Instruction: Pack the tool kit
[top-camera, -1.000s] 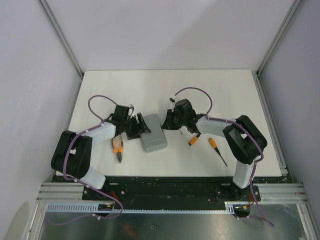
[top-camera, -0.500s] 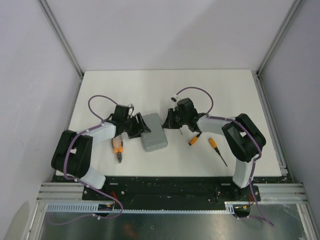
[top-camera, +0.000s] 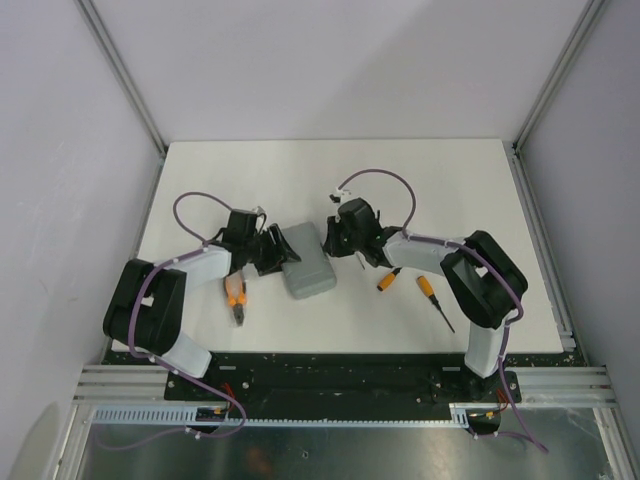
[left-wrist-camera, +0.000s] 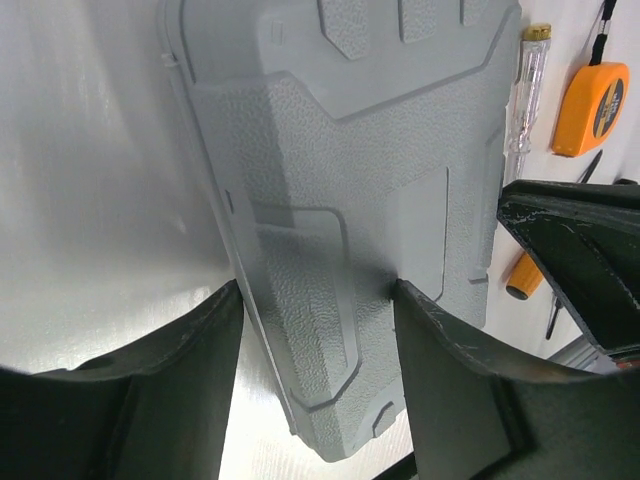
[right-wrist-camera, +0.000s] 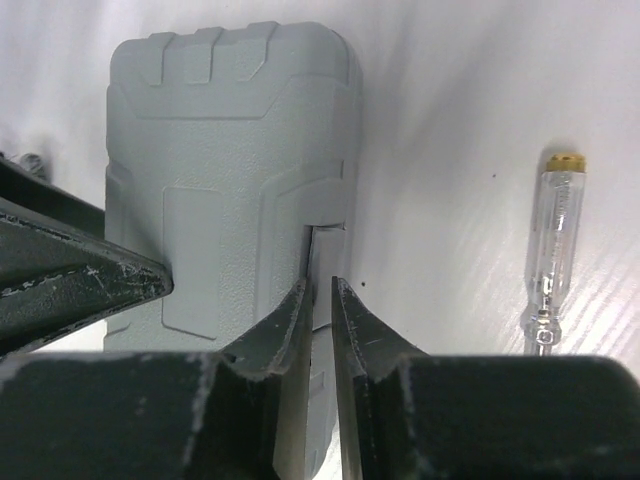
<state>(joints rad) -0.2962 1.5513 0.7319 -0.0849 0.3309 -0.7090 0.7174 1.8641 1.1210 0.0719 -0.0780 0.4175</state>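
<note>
Top view, your side first. The pliers (top-camera: 236, 298) lie loose on the counter (top-camera: 450, 190) at the case's 8 o'clock. Their orange grips point to the far side and the nose points back at you, just beside the left forearm. At 4 o'clock an orange-handled screwdriver (top-camera: 431, 298) with a black shaft lies well apart from the rest. A shorter orange-handled tool (top-camera: 388, 279) sits at 3 o'clock, close by the right arm. All three are outside the case.

The case (top-camera: 307, 262) is mid-counter, flat, lid shut, with its long axis running roughly 11 to 5 o'clock.

Your left pincer (top-camera: 274, 252) is at the case's 9 o'clock edge. It is spread wide, its fingers (left-wrist-camera: 170, 390) straddling that side over the textured lid. One tip looks to be against the lid. For the other, you can't tell contact from the wrist view.

Your right pincer (top-camera: 327, 240) is at the case's 1 o'clock with its tips almost pressed together. It is against the case's latch (right-wrist-camera: 326, 262) side, and the wrist view shows no tab held in the narrow gap.

Farther out, only in the wrist views: a clear-bodied tester screwdriver (left-wrist-camera: 525, 90) with a brass cap lies on the counter near the case's latch side. An orange tape measure (left-wrist-camera: 594, 95) sits just beyond the tester. In the top view the right arm hides both.
</note>
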